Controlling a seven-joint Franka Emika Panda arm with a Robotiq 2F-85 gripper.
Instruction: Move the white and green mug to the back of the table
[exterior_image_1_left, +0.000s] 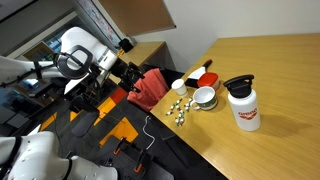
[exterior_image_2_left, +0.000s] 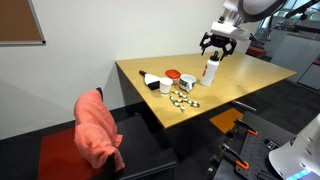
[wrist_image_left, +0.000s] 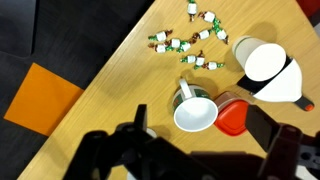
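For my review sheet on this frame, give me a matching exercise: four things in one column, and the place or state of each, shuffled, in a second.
Things
1. white bottle
2. red cloth
3. wrapped sweets
4. gripper

Place or state
A. open, in the air, holding nothing
B. upright on the table, black lid on
C. draped over a chair
D. scattered in a small cluster near the table's edge

Pairs: 1-B, 2-C, 3-D, 4-A

plain white wall (exterior_image_2_left: 90, 30), corkboard (exterior_image_2_left: 20, 20) up in the corner, dark carpet (wrist_image_left: 40, 30) with orange squares (wrist_image_left: 40, 95), chair (exterior_image_2_left: 138, 128) with a pinkish-red cloth (exterior_image_2_left: 98, 130) thrown over it, light wooden table (exterior_image_2_left: 250, 75)
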